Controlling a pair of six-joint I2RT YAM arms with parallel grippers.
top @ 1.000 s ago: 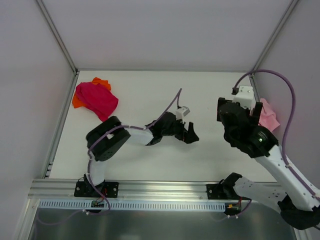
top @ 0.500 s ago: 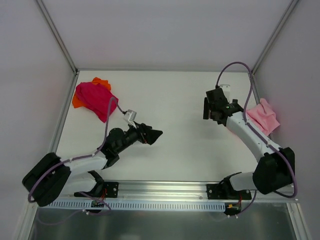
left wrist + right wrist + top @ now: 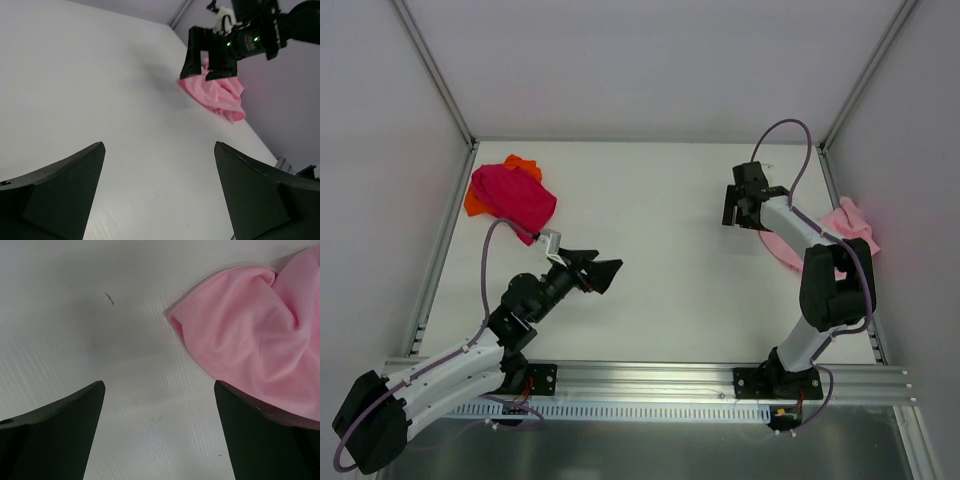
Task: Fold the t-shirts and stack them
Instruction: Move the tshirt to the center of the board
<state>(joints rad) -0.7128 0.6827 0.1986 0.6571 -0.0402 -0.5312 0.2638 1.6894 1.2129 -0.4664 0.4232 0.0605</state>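
Right hand (image 3: pixel 159 435) near light pink t-shirt (image 3: pixel 250 350)

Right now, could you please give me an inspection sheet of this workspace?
Surface: white table, a few small dark marks.
Job's things: magenta t-shirt crumpled over orange t-shirt, far left corner; light pink t-shirt crumpled at the right edge; none folded.
Clutter: nothing seen.
Grippers: left gripper open, empty, over mid table; right gripper open, empty, beside the light pink t-shirt.
Cables: left arm's cable and right arm's cable, both purple, looping.
Surroundings: plain walls on three sides; metal rail at the near edge.
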